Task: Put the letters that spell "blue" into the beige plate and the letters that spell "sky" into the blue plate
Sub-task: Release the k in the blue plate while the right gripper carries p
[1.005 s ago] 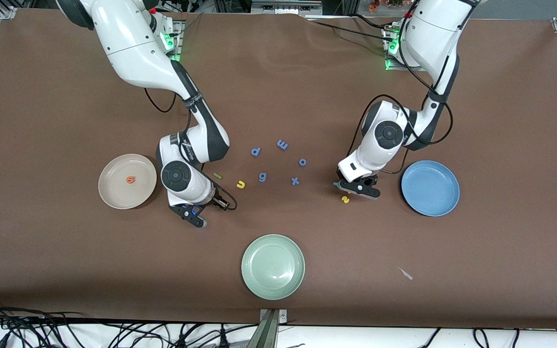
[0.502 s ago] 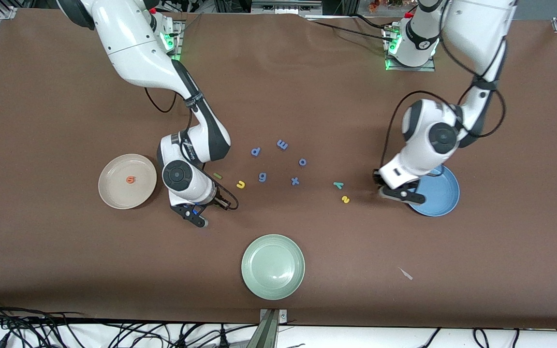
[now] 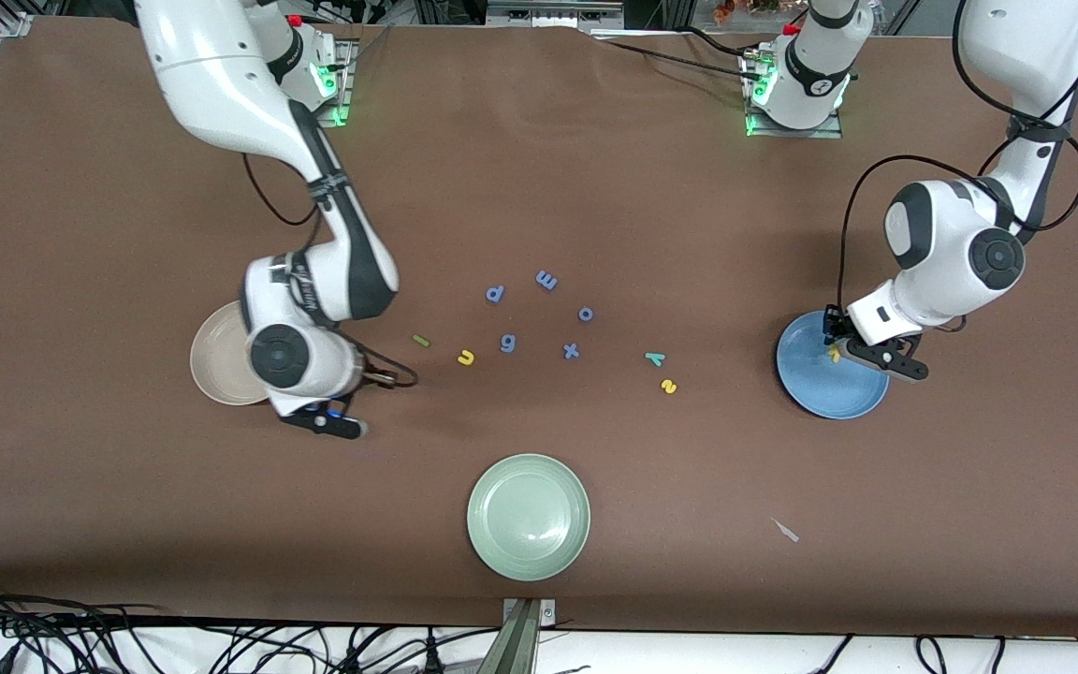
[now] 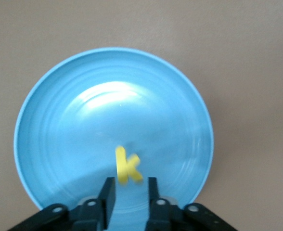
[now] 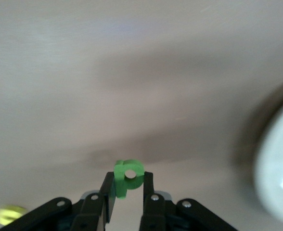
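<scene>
Right claw (image 5: 128,180) is clenched on the dark green b (image 5: 127,175), which stands upright between the jaws. It hangs over bare tabletop (image 3: 595,140) just beside the beige plate (image 3: 216,370). The plate lies toward the right arm's end and slightly higher in the front frame, so the carry looks short. The right arm covers part of that plate, and the uncovered part shows no letter. Left claw (image 4: 131,183) hangs over the blue plate (image 4: 59,120), inside its rim. Its jaws stand a little wider than the yellow k (image 4: 127,166), with a gap at one finger, so I judge the k loosed and dropping. The plate is otherwise empty. On the tabletop, mid-frame: teal y (image 3: 655,358) and yellow s (image 3: 668,386), nearer the left arm; yellow u (image 3: 466,357) and thin green l (image 3: 421,340), nearer the right arm. The all-blue letters (image 3: 546,279) lie between these pairs. The pale green plate (image 3: 528,517), low in the frame, is empty.
</scene>
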Controlling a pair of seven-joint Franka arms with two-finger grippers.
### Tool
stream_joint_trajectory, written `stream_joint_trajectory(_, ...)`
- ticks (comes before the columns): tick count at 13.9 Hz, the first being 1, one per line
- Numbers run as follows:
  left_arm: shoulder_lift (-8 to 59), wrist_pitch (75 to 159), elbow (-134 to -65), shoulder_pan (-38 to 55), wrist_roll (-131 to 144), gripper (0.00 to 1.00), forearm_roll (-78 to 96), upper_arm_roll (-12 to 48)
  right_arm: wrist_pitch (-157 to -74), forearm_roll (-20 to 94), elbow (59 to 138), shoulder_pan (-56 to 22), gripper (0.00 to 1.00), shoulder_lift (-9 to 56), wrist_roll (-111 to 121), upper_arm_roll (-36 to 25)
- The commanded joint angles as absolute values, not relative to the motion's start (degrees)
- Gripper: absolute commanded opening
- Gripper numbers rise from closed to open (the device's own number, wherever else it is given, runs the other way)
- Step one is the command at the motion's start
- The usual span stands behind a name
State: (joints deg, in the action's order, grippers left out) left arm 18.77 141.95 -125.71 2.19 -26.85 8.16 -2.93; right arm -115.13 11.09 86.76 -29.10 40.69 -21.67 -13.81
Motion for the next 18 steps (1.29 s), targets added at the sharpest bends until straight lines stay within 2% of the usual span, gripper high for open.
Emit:
stream_joint_trajectory(1,17.49,142.12,-126.48,2.46,-27.78,0.85,8.79,-2.2,-117.76,11.16,98.67,-29.18,0.0,32.97,-9.18,-17.74)
stream_joint_trajectory(4,17.32,142.29,-125.86,3.51,-27.42,0.85,9.14,-2.02,-118.56,11.34,103.52,-29.18,0.0,30.5,1.99,-22.22)
stream_joint_trajectory(7,18.97,142.56,-123.41,10.69,-21.3,0.85,10.28,-1.93,-122.41,11.43,107.38,-28.66,0.0,31.02,8.51,-24.69)
stream_joint_trajectory(8,19.59,142.73,-122.88,13.68,-17.09,0.85,11.94,-1.93,-123.91,11.43,108.53,-28.48,0.05,31.2,8.61,-24.7)
stream_joint_trajectory(9,20.9,142.91,-121.91,16.58,-12.18,0.85,13.61,-1.93,-123.84,11.51,108.54,-28.48,0.58,31.55,7.83,-24.7)
stream_joint_trajectory(10,22.48,142.91,-120.16,19.13,-7.78,0.85,14.06,-1.93,-123.32,11.51,108.28,-28.48,1.0,31.47,7.65,-24.7)
stream_joint_trajectory(14,29.6,143.0,-111.73,26.0,3.15,0.85,14.15,-2.02,-117.18,11.69,104.16,-30.4,1.0,30.94,6.77,-23.82)
stream_joint_trajectory(18,33.91,145.18,-107.58,28.3,6.77,0.83,14.15,-2.02,-117.51,12.22,102.13,-36.9,1.0,31.55,7.12,-23.03)
